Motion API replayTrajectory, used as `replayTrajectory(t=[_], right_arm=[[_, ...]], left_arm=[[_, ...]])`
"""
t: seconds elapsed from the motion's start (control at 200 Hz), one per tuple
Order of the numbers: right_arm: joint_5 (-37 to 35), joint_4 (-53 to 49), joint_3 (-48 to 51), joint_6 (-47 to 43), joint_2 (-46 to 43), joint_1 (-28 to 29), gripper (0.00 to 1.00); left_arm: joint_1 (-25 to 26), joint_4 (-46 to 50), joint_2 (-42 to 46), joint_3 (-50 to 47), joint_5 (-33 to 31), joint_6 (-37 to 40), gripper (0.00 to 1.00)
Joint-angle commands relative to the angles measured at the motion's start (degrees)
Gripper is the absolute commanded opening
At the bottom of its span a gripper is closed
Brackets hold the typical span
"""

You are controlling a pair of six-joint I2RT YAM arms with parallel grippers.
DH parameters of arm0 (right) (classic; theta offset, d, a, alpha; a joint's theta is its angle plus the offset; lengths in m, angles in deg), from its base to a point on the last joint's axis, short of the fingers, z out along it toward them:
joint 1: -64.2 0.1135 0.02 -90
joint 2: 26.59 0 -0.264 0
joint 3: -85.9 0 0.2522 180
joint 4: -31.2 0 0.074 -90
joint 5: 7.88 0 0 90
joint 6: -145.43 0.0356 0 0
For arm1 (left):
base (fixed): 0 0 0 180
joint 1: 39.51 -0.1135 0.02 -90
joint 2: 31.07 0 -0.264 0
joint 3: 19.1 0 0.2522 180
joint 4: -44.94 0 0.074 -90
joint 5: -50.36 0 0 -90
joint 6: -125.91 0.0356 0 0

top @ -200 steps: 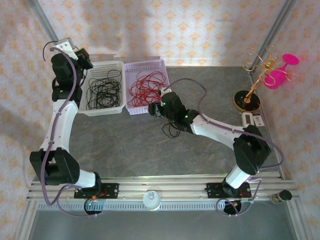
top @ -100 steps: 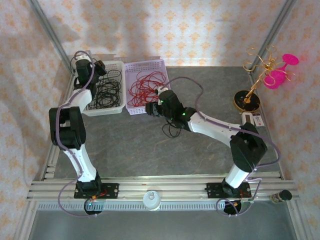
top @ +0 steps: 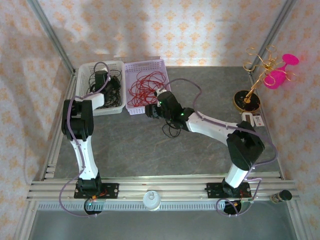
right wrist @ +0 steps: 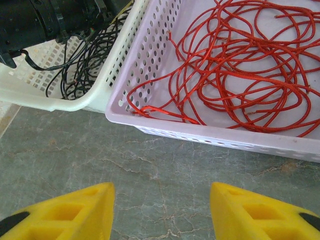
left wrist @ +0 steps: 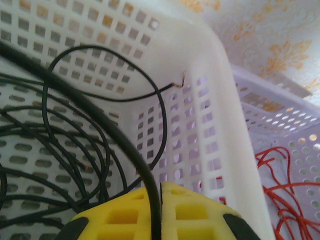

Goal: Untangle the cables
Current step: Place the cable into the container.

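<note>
Black cables (top: 114, 86) lie in a white basket (top: 107, 111), and red cables (top: 145, 85) in the lilac basket (top: 146, 64) beside it. My left gripper (top: 102, 80) reaches down into the white basket. In the left wrist view its yellow fingers (left wrist: 161, 186) are shut on a thick-looking black cable (left wrist: 100, 115) that runs up to the left. My right gripper (top: 151, 111) hovers open over the table just in front of the lilac basket (right wrist: 210, 132), with nothing between its fingers (right wrist: 162, 192). The red cables (right wrist: 240, 65) lie beyond it. A loose black cable (top: 172, 131) lies on the table under the right arm.
A gold stand with a pink glass (top: 260, 72) rises from a dark round base (top: 246, 100) at the back right. An aluminium rail (top: 160, 187) runs along the near edge. Patterned walls close in the table on three sides.
My left arm has swung from outside the far left corner over and down into the white basket, black cable pinched in its fingers. The right arm has barely moved.
</note>
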Motion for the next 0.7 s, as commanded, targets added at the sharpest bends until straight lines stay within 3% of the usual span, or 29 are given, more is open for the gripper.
replayTrajectory(t=[0.0,0.085,0.21,0.465,0.606,0.696], right_arm=[[0.22,-0.56,-2.22,0.45,0.97,0.1,0.52],[0.07,-0.5,-1.76,0.49,0.81,0.1,0.52],[-1.01,-0.49,-0.67,0.7,-0.06,0.1,0.53],[-9.14,-2.85,2.57,1.84,-2.44,-0.08,0.54],[-12.33,-5.5,5.35,2.69,-4.14,-0.44,0.54],[-12.7,-6.14,8.59,2.85,-5.73,-0.99,0.54]], left_arm=[[0.14,1.69,-0.01,-0.12,-1.57,-0.23,0.14],[0.32,2.27,0.65,-0.47,-1.27,0.06,0.22],[0.31,3.43,3.52,-1.36,-1.65,1.06,0.44],[0.73,8.19,15.25,-4.29,-2.3,3.7,0.56],[1.35,9.05,22.39,-9.52,-2.44,4.36,0.65],[2.11,9.03,26.82,-13.83,-2.4,4.46,0.67]])
